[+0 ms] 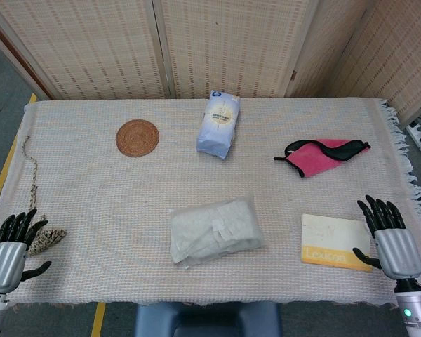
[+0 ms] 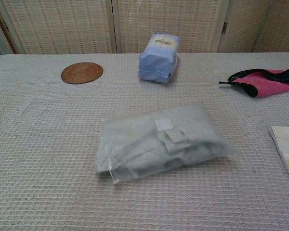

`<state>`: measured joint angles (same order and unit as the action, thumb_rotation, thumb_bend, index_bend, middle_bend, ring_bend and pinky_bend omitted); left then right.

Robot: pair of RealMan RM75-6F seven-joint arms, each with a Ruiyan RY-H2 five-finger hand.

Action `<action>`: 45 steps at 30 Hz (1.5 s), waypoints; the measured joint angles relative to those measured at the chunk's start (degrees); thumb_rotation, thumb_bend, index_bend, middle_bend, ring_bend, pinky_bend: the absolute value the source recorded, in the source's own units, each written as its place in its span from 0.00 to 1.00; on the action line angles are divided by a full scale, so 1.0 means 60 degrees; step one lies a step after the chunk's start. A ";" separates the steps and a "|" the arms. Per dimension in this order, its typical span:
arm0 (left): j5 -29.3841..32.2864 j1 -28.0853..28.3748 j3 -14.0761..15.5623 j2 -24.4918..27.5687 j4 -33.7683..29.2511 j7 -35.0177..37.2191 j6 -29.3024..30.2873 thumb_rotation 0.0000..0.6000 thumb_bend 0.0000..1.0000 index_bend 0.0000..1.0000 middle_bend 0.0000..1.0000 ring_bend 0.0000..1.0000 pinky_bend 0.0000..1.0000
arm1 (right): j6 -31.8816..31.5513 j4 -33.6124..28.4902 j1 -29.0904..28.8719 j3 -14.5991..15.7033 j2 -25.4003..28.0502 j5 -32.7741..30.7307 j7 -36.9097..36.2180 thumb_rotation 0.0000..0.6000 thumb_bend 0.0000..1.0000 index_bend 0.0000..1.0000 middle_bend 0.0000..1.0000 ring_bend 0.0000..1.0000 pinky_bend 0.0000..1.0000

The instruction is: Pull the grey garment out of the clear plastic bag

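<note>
Centrally, the clear plastic bag (image 1: 214,230) with the grey garment (image 2: 154,144) folded inside lies flat on the surface (image 1: 112,203), long axis running left to right, slightly tilted. Both hands sit well apart from it at the near corners — left hand (image 1: 10,253), right hand (image 1: 391,239) — fingers spread, holding nothing.
</note>
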<state>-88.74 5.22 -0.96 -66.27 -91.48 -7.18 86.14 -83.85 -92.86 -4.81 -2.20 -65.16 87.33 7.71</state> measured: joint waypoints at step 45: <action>-0.2815 0.1499 0.1021 -0.5094 0.3802 0.3544 -0.0458 1.00 0.35 0.57 0.04 0.00 0.00 | 0.0410 -0.0067 -0.0092 0.0086 -0.0081 -0.0146 0.0324 1.00 0.11 0.00 0.00 0.00 0.00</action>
<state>-105.63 14.21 5.17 -96.83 -68.67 14.09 83.39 -81.39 -93.27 -5.36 -1.69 -65.64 86.45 9.66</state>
